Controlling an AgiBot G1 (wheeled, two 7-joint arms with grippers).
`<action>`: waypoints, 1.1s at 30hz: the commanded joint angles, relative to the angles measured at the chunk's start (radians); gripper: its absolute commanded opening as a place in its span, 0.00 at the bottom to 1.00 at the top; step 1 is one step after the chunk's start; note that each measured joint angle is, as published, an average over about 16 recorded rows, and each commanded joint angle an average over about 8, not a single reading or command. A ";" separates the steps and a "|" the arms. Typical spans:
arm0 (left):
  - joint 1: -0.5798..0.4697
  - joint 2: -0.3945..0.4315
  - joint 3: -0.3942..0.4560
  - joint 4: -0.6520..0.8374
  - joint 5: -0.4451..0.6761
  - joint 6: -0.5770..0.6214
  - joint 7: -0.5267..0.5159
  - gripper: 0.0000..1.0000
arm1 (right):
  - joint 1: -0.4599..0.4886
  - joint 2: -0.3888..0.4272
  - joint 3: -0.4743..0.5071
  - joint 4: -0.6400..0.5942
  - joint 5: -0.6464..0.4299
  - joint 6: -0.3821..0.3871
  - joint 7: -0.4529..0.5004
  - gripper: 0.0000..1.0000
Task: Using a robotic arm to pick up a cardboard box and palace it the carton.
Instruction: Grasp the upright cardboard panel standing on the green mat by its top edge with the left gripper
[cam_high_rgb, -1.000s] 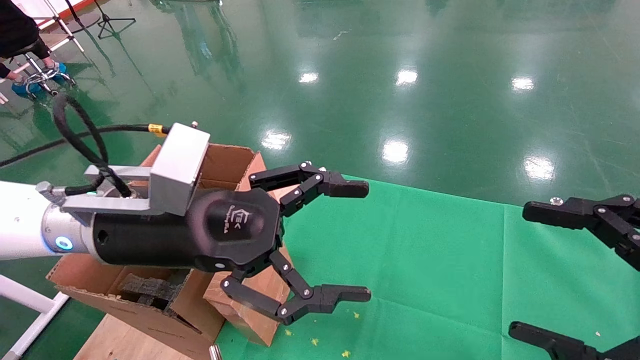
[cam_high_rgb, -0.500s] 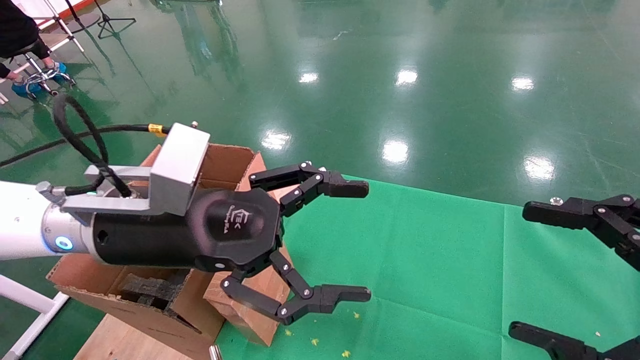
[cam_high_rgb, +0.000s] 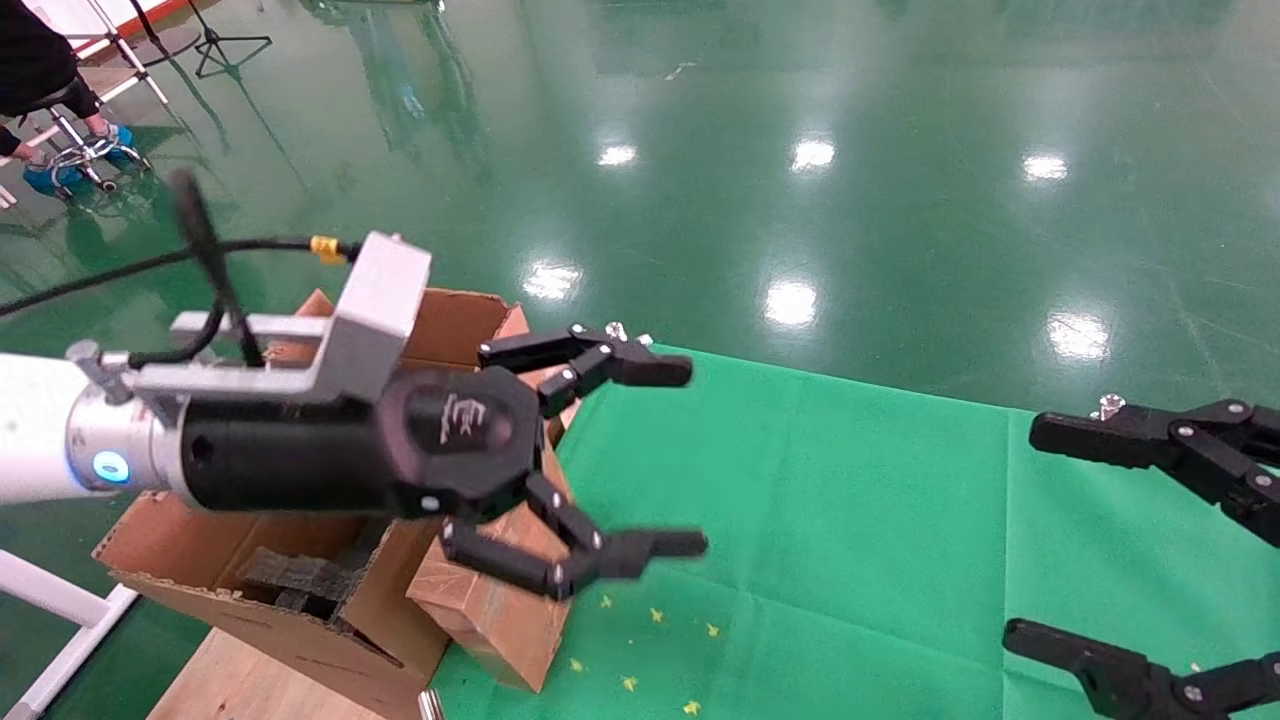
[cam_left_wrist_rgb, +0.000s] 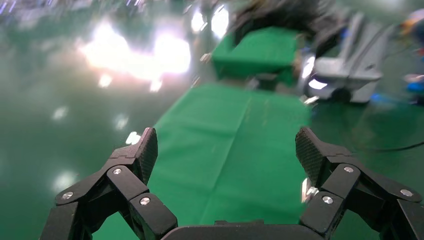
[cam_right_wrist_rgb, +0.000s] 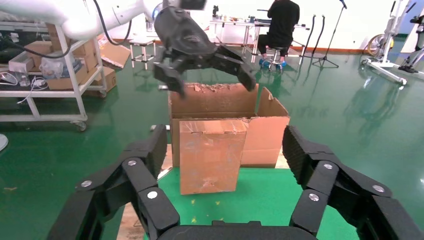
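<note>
A glossy green floor (cam_high_rgb: 900, 150) mirrors ceiling lights, and a matte green cloth (cam_high_rgb: 850, 520) with a centre crease covers the work surface. At 10 o'clock in the head view a seated person (cam_high_rgb: 35, 60) is cut off by the frame edge.

The carton (cam_high_rgb: 300, 560), ragged corrugated brown with tall flaps, stands at 8 o'clock off the cloth's edge, black foam blocks (cam_high_rgb: 290, 580) half hidden inside it. The cardboard box (cam_high_rgb: 490, 600), brown and tape-glossed, stands upright against the carton's outer flap; the left arm hides its top in the head view, while the right wrist view shows its whole front face.

The left gripper (cam_high_rgb: 690, 455), black linkage fingers on a cylindrical body under a silver bracket (cam_high_rgb: 370, 310), hangs in the air above the box, spread wide and empty. The right gripper (cam_high_rgb: 1040, 540) sits at 4 o'clock, partly out of frame, fingers also splayed apart around nothing
</note>
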 joint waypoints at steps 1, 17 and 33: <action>-0.007 -0.023 0.006 -0.010 0.023 -0.022 -0.039 1.00 | 0.000 0.000 0.000 0.000 0.000 0.000 0.000 0.00; -0.182 -0.093 0.128 -0.049 0.268 0.010 -0.376 1.00 | 0.000 0.000 0.000 0.000 0.000 0.000 0.000 0.00; -0.318 -0.082 0.220 -0.034 0.479 0.077 -0.657 1.00 | 0.001 0.000 -0.001 -0.001 0.000 0.000 -0.001 0.00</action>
